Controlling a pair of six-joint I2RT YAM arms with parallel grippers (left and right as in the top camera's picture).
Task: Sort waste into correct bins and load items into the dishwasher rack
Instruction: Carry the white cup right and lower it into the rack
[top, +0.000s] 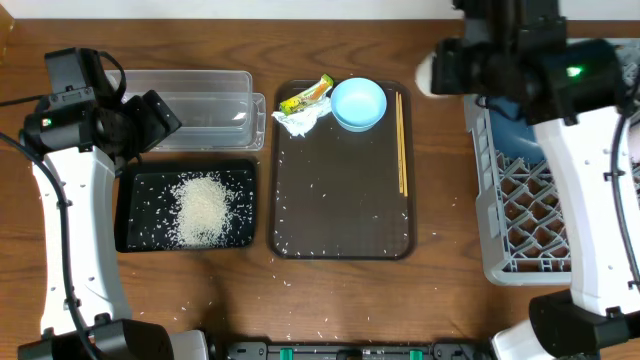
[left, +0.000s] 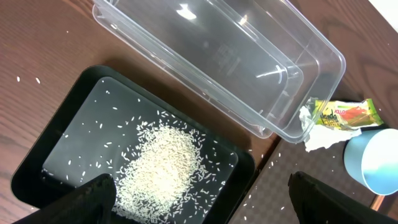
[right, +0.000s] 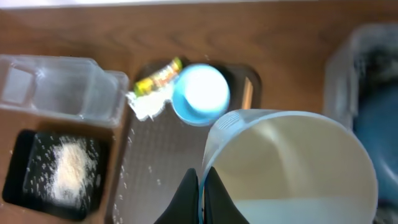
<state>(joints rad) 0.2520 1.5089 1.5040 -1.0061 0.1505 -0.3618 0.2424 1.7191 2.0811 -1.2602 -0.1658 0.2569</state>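
Observation:
My left gripper is open and empty, above the black tray that holds the heap of rice. The clear tub lies empty behind it. My right gripper is shut on the rim of the pinkish-white cup, held in the air near the grey rack. The dark blue dish is in the rack. The light blue bowl, yellow-green wrapper, paper scrap and chopsticks lie on the brown serving tray.
Loose rice grains are scattered over the serving tray and on the wooden table round it. The right arm hides much of the rack's far end in the overhead view.

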